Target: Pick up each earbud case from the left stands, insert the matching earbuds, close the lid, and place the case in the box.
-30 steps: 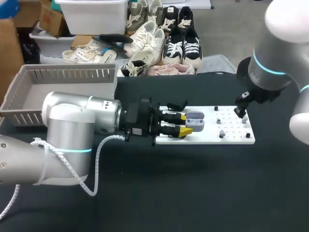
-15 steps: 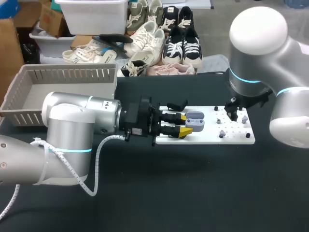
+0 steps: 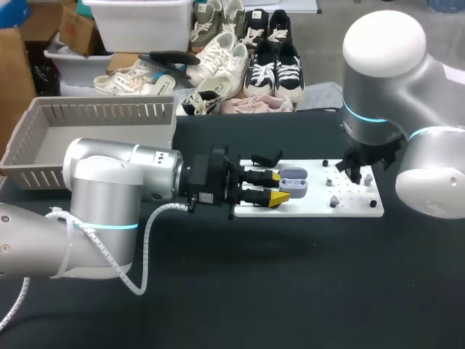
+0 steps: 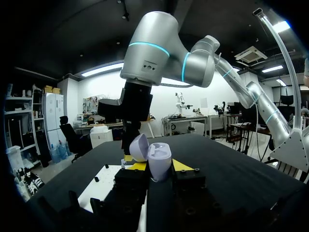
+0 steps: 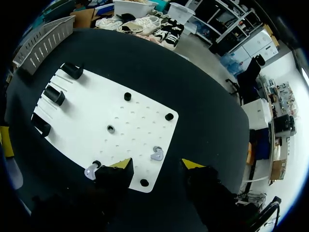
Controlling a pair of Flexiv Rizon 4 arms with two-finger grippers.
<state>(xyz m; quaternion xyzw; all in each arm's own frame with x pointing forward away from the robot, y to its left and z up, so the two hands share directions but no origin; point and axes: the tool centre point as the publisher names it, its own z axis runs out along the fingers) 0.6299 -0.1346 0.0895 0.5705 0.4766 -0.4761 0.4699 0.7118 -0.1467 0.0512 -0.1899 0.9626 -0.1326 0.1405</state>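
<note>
On the dark tabletop (image 3: pixel 290 291), centre frame, the case (image 3: pixel 293 183) is gripped in the left jaws, lid up to receive earbuds. The right jaws hang open over the white board (image 3: pixel 349 209), right of centre, seemingly lined up on an earbud (image 5: pixel 156 153).

Earbuds (image 3: pixel 333 201) — two, small and pale lilac, on the white board.

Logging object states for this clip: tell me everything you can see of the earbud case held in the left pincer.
The earbud case is small, rounded and pale lilac, and looks like smooth plastic. Its lid is hinged open and tilted to one side, showing the moulded inner tray. No earbuds sit inside. Its opening faces up. The left pincer clamps it from both sides with its yellow tips, over the white board.
</note>
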